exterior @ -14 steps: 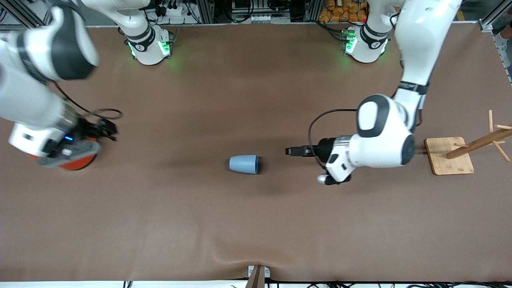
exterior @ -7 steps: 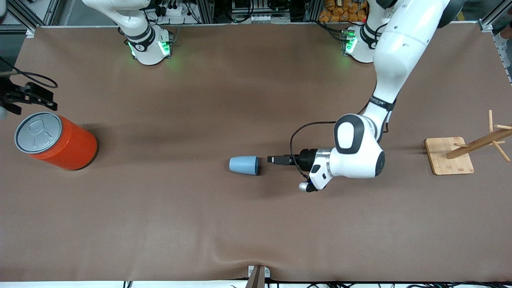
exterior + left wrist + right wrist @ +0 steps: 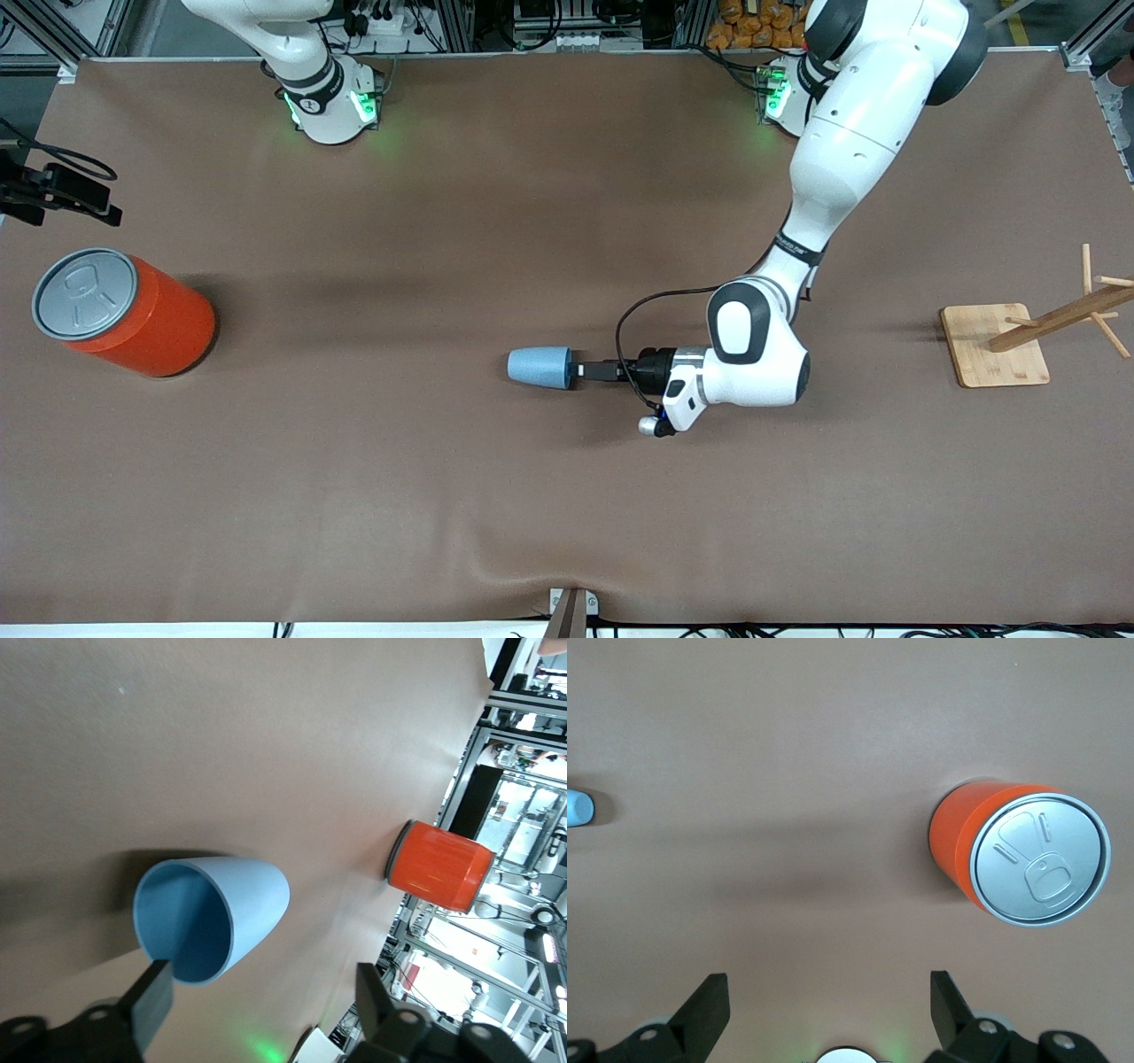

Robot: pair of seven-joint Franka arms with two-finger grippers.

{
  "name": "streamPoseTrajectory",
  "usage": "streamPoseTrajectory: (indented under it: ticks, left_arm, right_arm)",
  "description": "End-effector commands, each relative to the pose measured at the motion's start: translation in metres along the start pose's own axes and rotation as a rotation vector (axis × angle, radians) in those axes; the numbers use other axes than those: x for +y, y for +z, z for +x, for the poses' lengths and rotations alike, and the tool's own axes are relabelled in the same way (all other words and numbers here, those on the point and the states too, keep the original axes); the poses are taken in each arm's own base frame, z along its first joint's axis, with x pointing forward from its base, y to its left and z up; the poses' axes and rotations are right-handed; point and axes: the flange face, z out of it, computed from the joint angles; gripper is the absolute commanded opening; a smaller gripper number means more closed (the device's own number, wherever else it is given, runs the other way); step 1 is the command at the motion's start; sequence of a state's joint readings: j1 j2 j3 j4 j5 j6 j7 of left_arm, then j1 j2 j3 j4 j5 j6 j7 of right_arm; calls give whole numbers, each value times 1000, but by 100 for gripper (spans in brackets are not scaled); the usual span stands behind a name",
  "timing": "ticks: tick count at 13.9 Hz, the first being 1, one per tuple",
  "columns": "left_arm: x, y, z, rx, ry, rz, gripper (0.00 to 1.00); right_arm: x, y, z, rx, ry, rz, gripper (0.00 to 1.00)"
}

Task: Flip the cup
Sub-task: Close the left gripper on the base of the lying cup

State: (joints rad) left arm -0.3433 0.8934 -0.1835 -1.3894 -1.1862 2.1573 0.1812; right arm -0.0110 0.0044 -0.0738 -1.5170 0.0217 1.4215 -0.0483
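The cup (image 3: 539, 367) is small, light blue, tapered and without a handle, and it lies on its side on the brown table. Its open mouth, darker blue inside, faces my left claw (image 3: 580, 370), and its narrow closed base points away from it. My left wrist view shows 1 of my fingers (image 3: 151, 1010) at the rim of its mouth, the other standing clear beside the cup (image 3: 208, 917).

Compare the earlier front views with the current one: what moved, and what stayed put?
The left end effector advanced low along the table to the cup, one finger at its mouth. The right end effector rose off the orange can and withdrew, open. Cup, can and wooden rack stayed put.
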Motion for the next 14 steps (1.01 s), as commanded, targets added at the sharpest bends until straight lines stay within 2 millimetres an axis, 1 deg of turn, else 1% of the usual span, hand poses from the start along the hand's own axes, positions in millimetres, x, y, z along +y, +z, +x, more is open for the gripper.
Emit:
streamPoseTrajectory:
  ticks: [1,2,4,6,9,10,11,12,14]
  left_arm:
    - [2,11,2,8,10,-20,86]
    - [-4,15,2,6,1,-16,86]
    - [-7,26,0,15,2,-2,85]
    - [-9,31,-1,20,5,2,84]
    - [-14,36,2,30,25,7,80]
    - [-10,42,0,27,27,0,78]
    - [-12,48,-1,27,19,-7,74]
    - [-9,54,-3,34,18,-12,70]
    - [-14,65,-6,41,-5,-24,64]
  right_arm:
    - [0,-4,-1,-3,21,20,100]
    - [1,-5,-1,0,21,20,100]
    - [4,-4,0,1,26,20,100]
    - [13,-4,1,8,35,23,100]
    - [19,-3,1,7,43,24,100]
    - [19,-4,1,7,43,24,100]
    - [19,-3,1,6,43,24,100]
    - [19,-3,1,4,43,24,100]
    - [20,-2,1,3,44,24,100]
